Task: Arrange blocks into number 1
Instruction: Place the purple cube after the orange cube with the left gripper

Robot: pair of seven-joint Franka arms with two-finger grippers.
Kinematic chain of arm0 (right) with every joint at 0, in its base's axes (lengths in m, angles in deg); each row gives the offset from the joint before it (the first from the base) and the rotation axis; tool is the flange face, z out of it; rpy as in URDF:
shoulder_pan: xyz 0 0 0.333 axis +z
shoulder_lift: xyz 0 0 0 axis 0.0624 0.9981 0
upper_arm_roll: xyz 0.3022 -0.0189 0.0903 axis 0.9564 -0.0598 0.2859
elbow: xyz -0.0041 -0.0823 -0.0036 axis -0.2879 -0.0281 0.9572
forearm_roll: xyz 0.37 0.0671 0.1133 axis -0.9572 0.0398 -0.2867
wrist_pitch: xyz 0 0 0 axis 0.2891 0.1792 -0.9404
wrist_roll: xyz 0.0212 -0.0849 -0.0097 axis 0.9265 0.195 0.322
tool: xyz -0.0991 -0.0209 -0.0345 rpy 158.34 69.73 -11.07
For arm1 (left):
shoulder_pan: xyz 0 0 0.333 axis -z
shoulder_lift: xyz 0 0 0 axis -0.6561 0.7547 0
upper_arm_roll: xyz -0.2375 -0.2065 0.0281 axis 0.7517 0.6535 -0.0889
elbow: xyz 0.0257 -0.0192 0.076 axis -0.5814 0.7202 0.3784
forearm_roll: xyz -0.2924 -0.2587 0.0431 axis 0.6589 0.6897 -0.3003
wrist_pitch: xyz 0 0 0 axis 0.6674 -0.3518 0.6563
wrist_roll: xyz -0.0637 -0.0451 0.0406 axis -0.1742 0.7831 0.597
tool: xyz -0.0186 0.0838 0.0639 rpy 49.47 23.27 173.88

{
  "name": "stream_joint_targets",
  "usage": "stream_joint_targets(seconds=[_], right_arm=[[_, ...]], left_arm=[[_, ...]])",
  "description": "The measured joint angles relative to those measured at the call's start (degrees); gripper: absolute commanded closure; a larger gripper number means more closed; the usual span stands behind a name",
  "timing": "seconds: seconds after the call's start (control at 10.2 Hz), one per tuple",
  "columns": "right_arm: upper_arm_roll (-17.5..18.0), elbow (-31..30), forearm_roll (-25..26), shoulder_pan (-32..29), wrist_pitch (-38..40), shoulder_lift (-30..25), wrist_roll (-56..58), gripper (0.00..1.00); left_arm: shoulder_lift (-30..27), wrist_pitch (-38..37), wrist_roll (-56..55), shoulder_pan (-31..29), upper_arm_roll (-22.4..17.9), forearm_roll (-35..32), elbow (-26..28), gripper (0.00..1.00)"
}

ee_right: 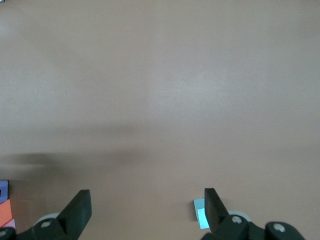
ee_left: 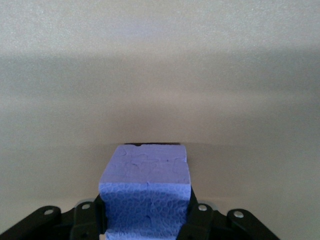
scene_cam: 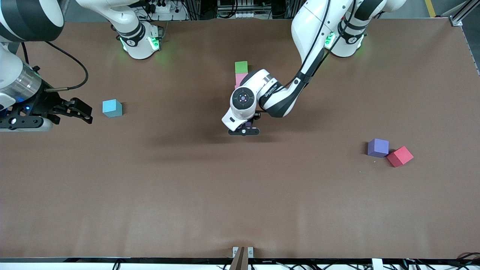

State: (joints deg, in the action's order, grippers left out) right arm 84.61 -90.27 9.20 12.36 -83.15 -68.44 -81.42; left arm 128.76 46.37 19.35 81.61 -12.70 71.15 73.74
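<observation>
A green block and a pink block lie in a line at the table's middle, the pink one partly under the left arm. My left gripper is low over the table just past that line and is shut on a purple block. The right wrist view's edge shows slivers of the purple block, an orange block and the pink block in a row. A second pink block is hidden. My right gripper waits open and empty beside the light blue cube.
Another purple cube touches a red cube toward the left arm's end of the table, nearer the front camera. The light blue cube shows just past one right finger. The brown table is bare nearer the camera.
</observation>
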Motion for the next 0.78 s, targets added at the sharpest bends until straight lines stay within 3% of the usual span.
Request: stream_joint_targets(seconds=[0.1,0.2,0.29,0.78], right_arm=[[0.0,0.0,0.0,0.0,0.0,0.0,0.0,0.00],[0.0,0.0,0.0,0.0,0.0,0.0,0.0,0.00],[0.0,0.0,0.0,0.0,0.0,0.0,0.0,0.00],[0.1,0.0,0.0,0.0,-0.1,0.0,0.0,0.00]], left_arm=[[0.1,0.0,0.0,0.1,0.0,0.0,0.0,0.87],[0.2,0.0,0.0,0.2,0.0,0.0,0.0,0.59],[0.3,0.0,-0.4,0.2,0.0,0.0,0.0,0.01],[-0.3,-0.4,-7.3,0.6,-0.3,-3.8,-0.5,0.00]])
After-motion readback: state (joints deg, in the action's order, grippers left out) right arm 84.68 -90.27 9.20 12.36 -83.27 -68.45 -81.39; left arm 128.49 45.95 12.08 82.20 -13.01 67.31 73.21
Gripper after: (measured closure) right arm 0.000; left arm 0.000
